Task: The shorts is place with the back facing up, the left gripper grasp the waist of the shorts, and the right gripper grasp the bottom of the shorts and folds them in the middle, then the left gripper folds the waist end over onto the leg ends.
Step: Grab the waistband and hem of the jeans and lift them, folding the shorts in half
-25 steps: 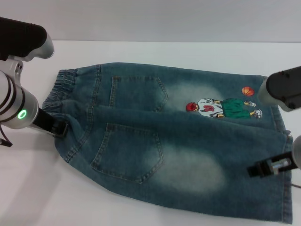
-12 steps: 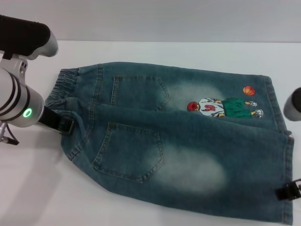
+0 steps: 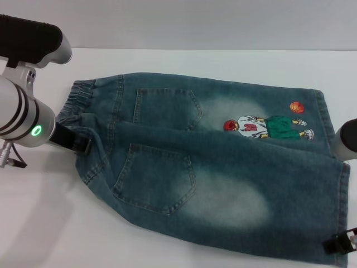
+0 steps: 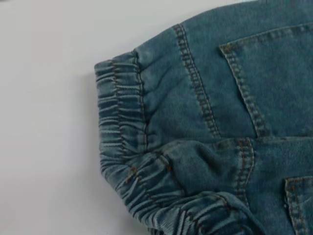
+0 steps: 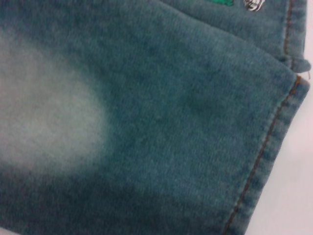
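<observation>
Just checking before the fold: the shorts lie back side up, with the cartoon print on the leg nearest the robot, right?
Not quite. The shorts do lie back side up, but the cartoon print is on the leg farther from the robot, as the head view shows.

L gripper [image 3: 78, 142] low, R gripper [image 3: 341, 244] low at frame edge

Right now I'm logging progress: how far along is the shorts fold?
Done: the shorts lie flat but for the near waist corner, back pockets up. In hand: the left hand sits at the waist, the right hand at the leg hem; neither grip is clear. Left: both folds, since only the near waist corner is lifted.
</observation>
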Controlling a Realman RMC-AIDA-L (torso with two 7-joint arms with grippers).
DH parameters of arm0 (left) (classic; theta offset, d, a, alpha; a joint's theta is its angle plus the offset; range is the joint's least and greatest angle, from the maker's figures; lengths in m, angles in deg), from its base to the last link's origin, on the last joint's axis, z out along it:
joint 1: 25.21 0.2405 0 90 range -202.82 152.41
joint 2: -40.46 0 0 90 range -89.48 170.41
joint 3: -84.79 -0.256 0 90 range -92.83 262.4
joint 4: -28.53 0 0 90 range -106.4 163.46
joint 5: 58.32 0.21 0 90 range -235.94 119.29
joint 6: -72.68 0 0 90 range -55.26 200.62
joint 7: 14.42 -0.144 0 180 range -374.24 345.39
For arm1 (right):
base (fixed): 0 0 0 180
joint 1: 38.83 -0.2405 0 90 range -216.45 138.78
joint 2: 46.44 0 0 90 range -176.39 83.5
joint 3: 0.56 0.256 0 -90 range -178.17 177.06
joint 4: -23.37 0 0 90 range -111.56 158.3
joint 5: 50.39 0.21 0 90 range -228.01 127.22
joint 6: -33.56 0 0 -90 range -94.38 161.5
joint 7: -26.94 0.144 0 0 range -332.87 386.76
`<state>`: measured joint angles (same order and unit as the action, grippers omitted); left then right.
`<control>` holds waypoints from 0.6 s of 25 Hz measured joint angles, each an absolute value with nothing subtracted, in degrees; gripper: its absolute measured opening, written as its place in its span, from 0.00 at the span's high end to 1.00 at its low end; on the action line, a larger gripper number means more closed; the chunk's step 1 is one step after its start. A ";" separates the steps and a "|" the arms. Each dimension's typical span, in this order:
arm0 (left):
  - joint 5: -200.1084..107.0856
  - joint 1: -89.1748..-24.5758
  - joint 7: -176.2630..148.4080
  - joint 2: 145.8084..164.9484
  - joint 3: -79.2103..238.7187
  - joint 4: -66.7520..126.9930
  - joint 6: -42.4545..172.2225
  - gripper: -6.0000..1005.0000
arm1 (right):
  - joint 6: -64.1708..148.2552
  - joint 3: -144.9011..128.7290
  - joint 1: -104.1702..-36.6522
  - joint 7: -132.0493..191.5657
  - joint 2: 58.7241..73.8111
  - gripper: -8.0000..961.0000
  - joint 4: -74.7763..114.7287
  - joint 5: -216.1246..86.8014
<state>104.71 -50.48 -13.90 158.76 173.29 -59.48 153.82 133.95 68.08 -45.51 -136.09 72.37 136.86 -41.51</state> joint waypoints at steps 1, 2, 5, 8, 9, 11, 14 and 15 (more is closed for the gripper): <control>104.71 -50.56 -13.90 158.76 173.29 -59.25 153.62 0.77 | 134.04 67.98 -45.51 -135.99 72.38 0.31 136.80 -41.39; 104.71 -50.65 -13.89 158.76 173.29 -59.01 153.51 0.77 | 134.20 67.93 -45.51 -135.92 72.38 0.31 136.76 -41.26; 104.71 -50.89 -13.91 158.76 173.29 -58.39 153.43 0.77 | 135.08 67.90 -45.42 -135.72 72.38 0.31 136.72 -40.92; 104.71 -50.89 -13.92 158.76 173.29 -58.16 153.20 0.77 | 135.24 67.90 -45.32 -135.70 72.38 0.31 136.49 -40.90; 104.68 -50.88 -13.91 158.76 173.29 -58.15 153.08 0.77 | 135.25 67.90 -45.26 -135.70 72.38 0.31 136.36 -40.90; 104.58 -50.86 -13.88 158.76 173.29 -58.14 152.96 0.77 | 135.25 67.90 -45.20 -135.69 72.38 0.31 136.06 -40.84; 104.54 -50.90 -13.88 158.76 173.29 -58.12 152.92 0.77 | 135.13 67.90 -45.16 -135.65 72.38 0.31 135.67 -40.72; 104.54 -50.90 -13.90 158.76 173.29 -58.12 152.88 0.77 | 135.06 67.90 -45.16 -135.60 72.39 0.31 135.60 -40.71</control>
<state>104.54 -50.90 -13.90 158.76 173.29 -58.12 152.88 135.06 67.90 -45.16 -135.60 72.39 135.60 -40.71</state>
